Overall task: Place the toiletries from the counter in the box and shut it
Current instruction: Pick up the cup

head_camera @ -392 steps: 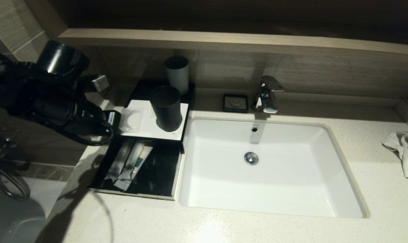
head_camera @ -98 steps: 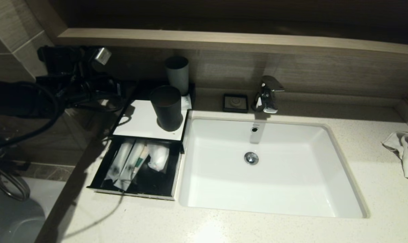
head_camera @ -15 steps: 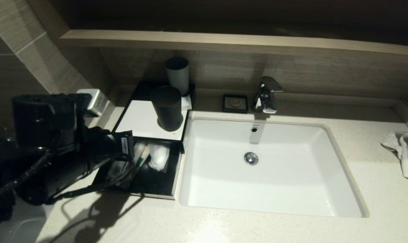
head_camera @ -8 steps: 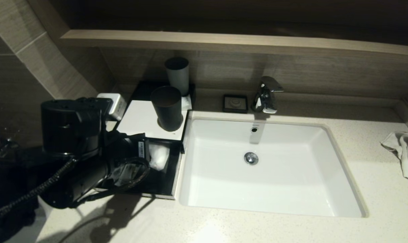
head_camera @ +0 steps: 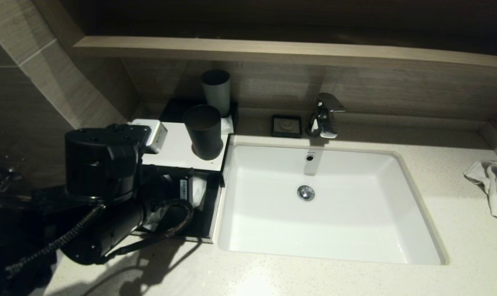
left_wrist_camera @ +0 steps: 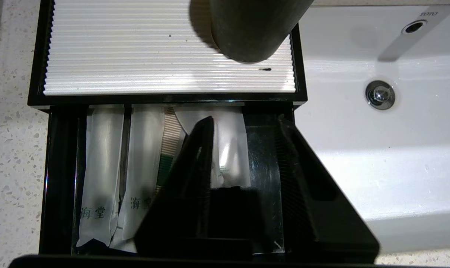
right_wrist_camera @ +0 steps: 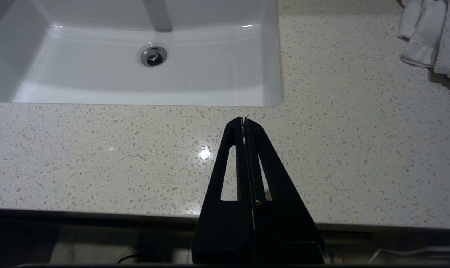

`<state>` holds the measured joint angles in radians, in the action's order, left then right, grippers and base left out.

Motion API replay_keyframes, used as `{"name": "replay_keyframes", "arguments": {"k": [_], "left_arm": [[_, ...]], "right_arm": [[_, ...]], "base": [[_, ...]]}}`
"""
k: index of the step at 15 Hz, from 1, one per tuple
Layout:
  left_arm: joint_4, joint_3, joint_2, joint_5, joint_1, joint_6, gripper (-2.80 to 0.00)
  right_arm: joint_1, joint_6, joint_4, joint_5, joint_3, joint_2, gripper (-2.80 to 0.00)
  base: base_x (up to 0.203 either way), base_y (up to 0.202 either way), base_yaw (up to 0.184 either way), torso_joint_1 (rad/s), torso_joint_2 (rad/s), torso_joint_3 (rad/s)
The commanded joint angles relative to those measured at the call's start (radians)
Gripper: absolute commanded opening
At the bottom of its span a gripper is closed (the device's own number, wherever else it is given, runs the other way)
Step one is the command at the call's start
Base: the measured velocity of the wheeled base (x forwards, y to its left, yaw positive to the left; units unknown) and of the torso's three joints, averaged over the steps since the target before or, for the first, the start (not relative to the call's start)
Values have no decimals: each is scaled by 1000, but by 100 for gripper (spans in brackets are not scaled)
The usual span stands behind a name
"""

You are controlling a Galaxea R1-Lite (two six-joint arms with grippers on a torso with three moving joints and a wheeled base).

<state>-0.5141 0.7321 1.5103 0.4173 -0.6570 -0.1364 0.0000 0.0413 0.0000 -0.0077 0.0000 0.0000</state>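
The black box (left_wrist_camera: 165,48) with its ribbed white top stands left of the sink, its drawer (left_wrist_camera: 61,178) slid out toward me. Inside lie two long white packets (left_wrist_camera: 102,167), one with a green label (left_wrist_camera: 144,156), and a small squarish packet (left_wrist_camera: 230,145). My left gripper (left_wrist_camera: 245,123) is open and empty just above the drawer, its fingers either side of the small packet. In the head view my left arm (head_camera: 104,185) covers most of the drawer (head_camera: 209,205). My right gripper (right_wrist_camera: 244,120) is shut and empty above the counter (right_wrist_camera: 358,149) in front of the sink.
A dark cup (head_camera: 203,131) stands on the box top and a grey cup (head_camera: 216,91) behind it. The white sink (head_camera: 330,246), a faucet (head_camera: 324,115) and a small black dish (head_camera: 287,125) lie to the right. A towel (head_camera: 495,189) lies far right.
My left arm has moved right and forward over the open drawer, now hiding the long packets in the head view. The drawer, cups and long packets have not moved, but the small packet has gone from the box top into the drawer.
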Motion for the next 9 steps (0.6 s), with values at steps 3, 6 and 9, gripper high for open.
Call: {"name": "replay_keyframes", "arguments": {"k": [3, 6, 9], "left_arm": [[-57, -9, 35, 42, -8, 0, 0], [-144, -9, 105, 82, -18, 2, 0], [-228, -6, 160, 104, -34, 3, 0]], "right_arm": [[0, 0, 0, 0, 0, 0, -280], [0, 0, 0, 0, 0, 0, -280], [0, 0, 0, 0, 0, 0, -280]], "base": [[0, 0, 0, 0, 0, 0], [0, 0, 0, 0, 0, 0], [0, 0, 0, 0, 0, 0]]}}
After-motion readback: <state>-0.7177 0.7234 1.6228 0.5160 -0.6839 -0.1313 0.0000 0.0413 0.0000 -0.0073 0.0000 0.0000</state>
